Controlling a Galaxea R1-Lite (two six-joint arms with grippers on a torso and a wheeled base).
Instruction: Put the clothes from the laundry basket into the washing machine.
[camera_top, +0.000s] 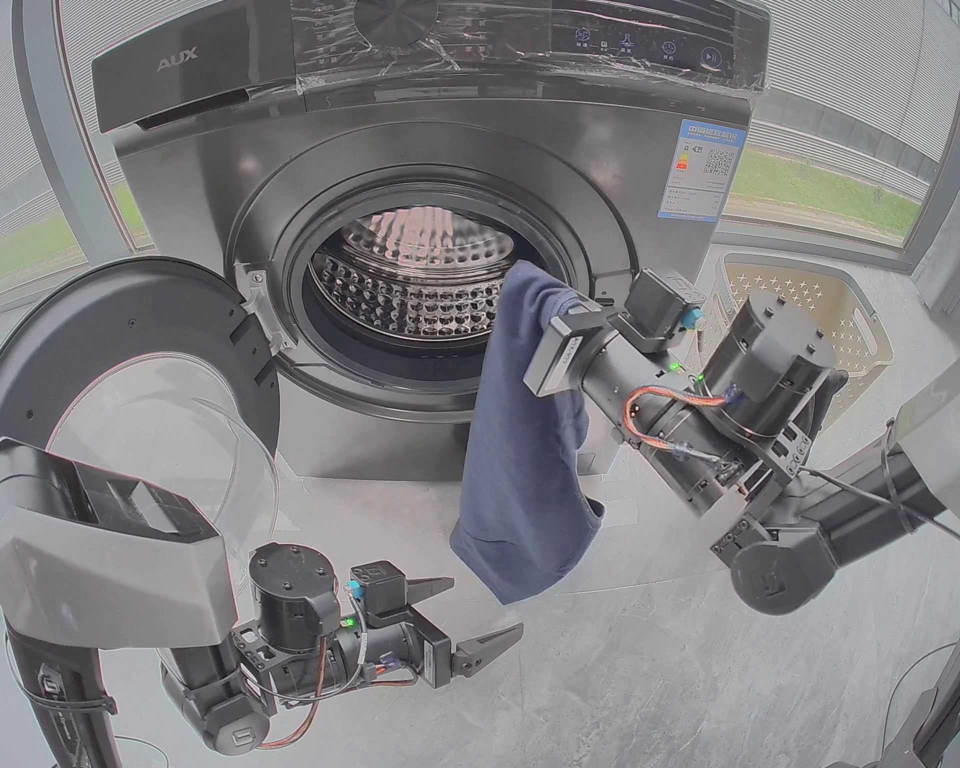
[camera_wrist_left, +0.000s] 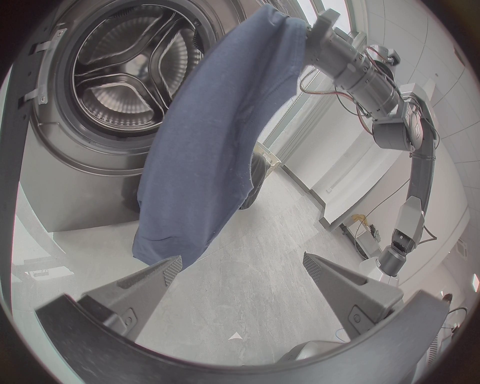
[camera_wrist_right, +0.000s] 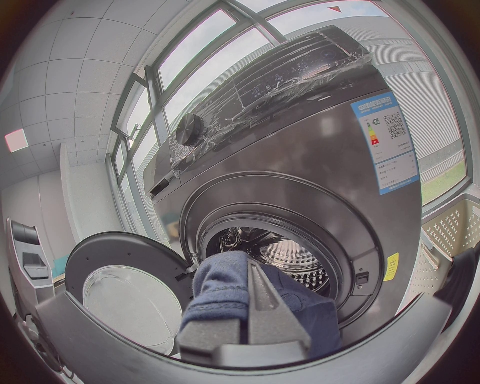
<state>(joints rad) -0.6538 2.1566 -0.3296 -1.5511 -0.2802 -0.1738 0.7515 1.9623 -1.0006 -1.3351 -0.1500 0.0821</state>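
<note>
Laundry run, loading stage: my right claw (camera_top: 562, 335), reaching in from the right of the head view, is clamped on the upper edge of a dark blue garment (camera_top: 525, 450) and holds it at the right-hand lip of the washing machine (camera_top: 400, 150), centre frame. The right wrist view shows both fingers (camera_wrist_right: 270, 310) pinched together with the cloth bunched between them, directly in front of the open port. Most of the garment is outside the drum (camera_top: 420, 270), hanging as one long fold down the machine's front toward the floor (camera_top: 650, 650). The door (camera_top: 130, 340) stands swung wide at centre left. My left claw (camera_top: 485, 606) sits low at lower left, jaws apart and empty, pointing toward the garment's hem. The laundry basket (camera_top: 870, 330) stands at upper right beside the machine; I cannot tell whether more clothes lie in it. I judge the step in hand to be the carry into the drum, with this piece picked up but not yet loaded. The next move calls for driving the right claw forward and left through the port, deep enough that the trailing fold clears the rim, before letting go; otherwise the tail may drape over the lip.
</note>
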